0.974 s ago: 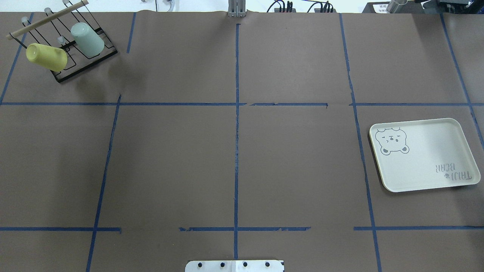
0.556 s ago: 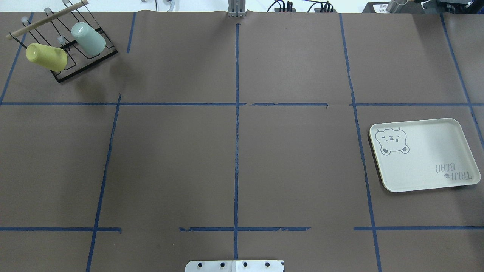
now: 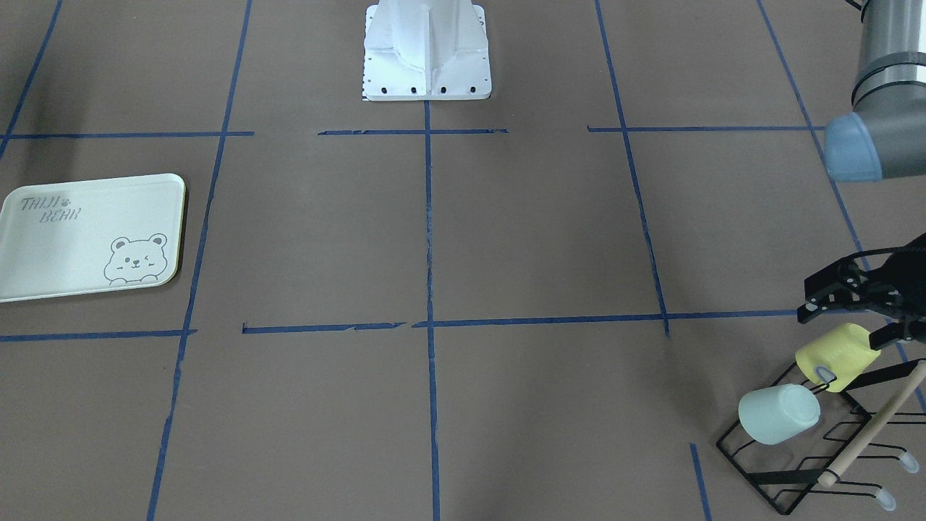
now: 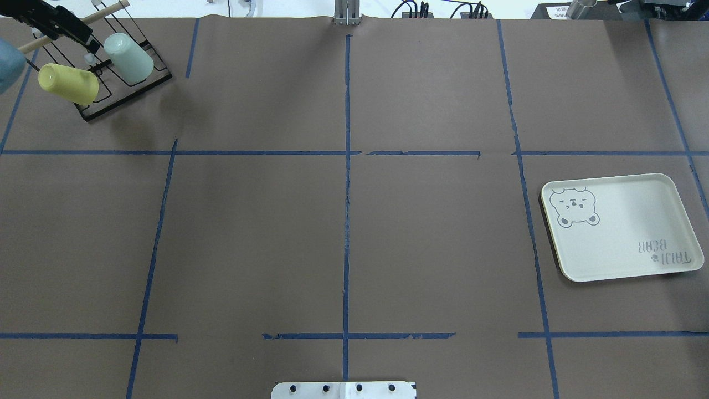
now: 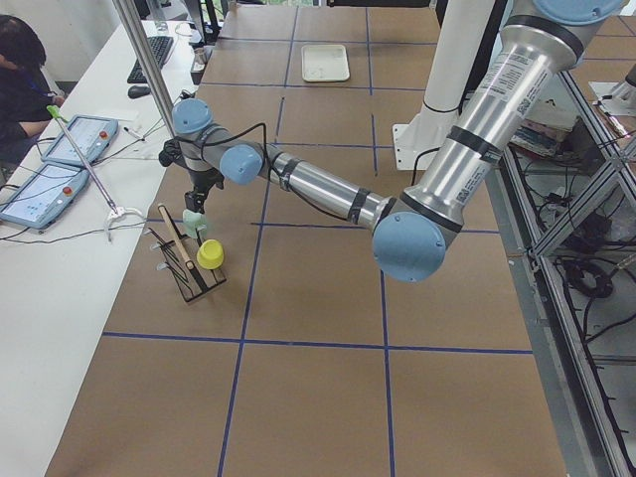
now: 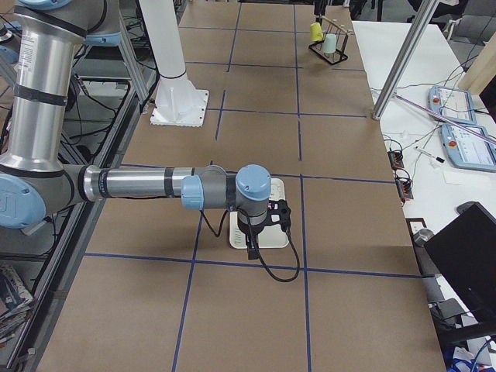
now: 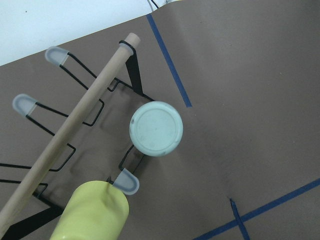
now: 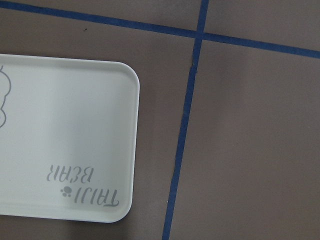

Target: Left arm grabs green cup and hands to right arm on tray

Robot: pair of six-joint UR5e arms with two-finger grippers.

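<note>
The green cup hangs mouth-down on a peg of a black wire rack at the table's far left corner. In the left wrist view its pale round base sits at centre. My left gripper hovers above the rack, beside the green cup, and looks open and empty; it also shows in the overhead view. The tray lies flat at the right with nothing on it. My right gripper hangs above the tray's edge; it is open.
A yellow cup hangs on the same rack next to the green one. A wooden dowel runs across the rack's top. Blue tape lines grid the brown table. The robot's white base stands mid-table on its side.
The left gripper has come into the overhead view at the top left, above the rack. The cups and tray have stayed put.
</note>
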